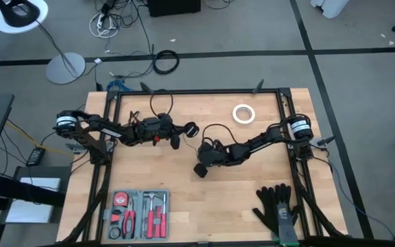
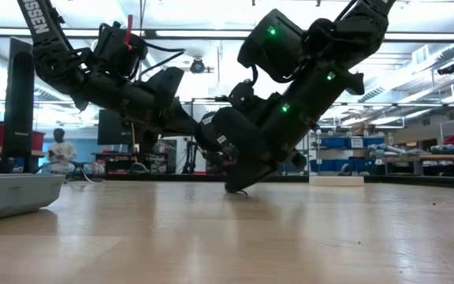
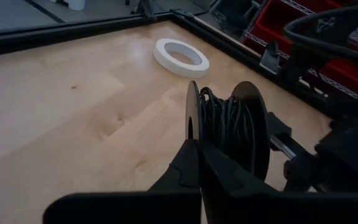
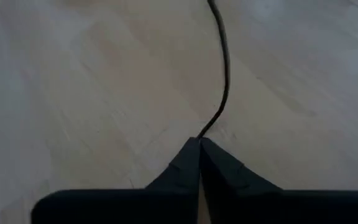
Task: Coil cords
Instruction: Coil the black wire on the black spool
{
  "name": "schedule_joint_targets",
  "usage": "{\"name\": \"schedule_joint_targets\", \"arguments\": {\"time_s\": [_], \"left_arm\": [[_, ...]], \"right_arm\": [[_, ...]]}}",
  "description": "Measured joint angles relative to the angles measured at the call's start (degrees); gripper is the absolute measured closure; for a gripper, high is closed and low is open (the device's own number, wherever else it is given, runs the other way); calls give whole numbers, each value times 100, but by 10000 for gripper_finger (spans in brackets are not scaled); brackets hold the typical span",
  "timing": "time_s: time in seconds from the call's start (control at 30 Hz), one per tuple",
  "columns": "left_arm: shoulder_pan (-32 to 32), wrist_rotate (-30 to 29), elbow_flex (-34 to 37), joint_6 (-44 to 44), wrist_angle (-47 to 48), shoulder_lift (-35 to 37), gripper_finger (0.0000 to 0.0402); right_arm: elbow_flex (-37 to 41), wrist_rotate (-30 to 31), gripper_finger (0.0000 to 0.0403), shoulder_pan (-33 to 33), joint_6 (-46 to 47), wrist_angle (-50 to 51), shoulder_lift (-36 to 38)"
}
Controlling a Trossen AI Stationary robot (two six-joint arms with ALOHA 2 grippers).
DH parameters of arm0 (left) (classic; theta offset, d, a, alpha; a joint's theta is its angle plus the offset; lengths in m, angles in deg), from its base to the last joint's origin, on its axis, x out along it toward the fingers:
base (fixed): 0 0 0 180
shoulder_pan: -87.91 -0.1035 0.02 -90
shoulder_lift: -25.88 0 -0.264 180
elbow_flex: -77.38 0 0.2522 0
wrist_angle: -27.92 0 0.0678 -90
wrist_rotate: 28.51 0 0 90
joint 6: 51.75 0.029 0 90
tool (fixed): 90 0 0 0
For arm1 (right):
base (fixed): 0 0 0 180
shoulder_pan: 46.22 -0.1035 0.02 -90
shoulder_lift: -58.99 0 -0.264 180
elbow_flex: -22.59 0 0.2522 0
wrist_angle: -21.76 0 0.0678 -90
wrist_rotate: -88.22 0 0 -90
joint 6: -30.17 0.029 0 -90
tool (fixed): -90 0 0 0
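Gripping, right gripper (image 4: 199, 142): your right arm's tool was pinched shut on the thin black cord (image 4: 221, 68), low over the middle of the light wooden table (image 1: 204, 206); in the low view its tip (image 2: 239, 188) was almost at the boards.
Cord at the pinch: you had it by one end at the fingertips, and from there it ran away across the bare wood in a gentle curve.
Left gripper (image 3: 199, 146): your left arm's tool was closed on the rim of the small round black puck-shaped spool (image 3: 229, 127), with turns of cord wound between the spool's two discs.
Spool position: you held it up on edge near the table's centre, left of the right gripper (image 1: 201, 167) and apart from it, as the high view (image 1: 190, 128) showed.
Loose cord: a thin loop (image 1: 214, 130) stood between the two grippers; the loop (image 1: 160, 103) behind the left arm was the arm's own cable.
White tape ring (image 1: 243, 113): it lay flat beyond the spool, toward the far right corner.
Near edge, for your reference: a grey tray of red-handled tools (image 1: 139, 206) at the left, black gloves (image 1: 276, 206) at the right.
Beyond the table: a seated person (image 2: 58, 154) showed far back in the room.
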Motion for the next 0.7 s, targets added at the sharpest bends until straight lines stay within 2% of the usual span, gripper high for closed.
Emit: {"name": "schedule_joint_targets", "arguments": {"time_s": [0.1, 0.23, 0.37, 0.53, 0.7], "left_arm": [[0, 241, 0, -3, 7, 0, 401], [0, 613, 0, -5, 34, 0, 401], [0, 631, 0, 18, 42, 0, 401], [-42, 173, 0, 24, -50, 0, 401], [-152, 190, 0, 25, -167, 0, 401]], "right_arm": [[5, 60, 397, -1, -34, 226, 92], [37, 337, 401, 71, -88, 1213, 457], [40, 445, 401, 171, -86, 1616, 881], [39, 191, 399, 139, -90, 962, 934], [36, 147, 376, -49, -436, 85, 665]]}}
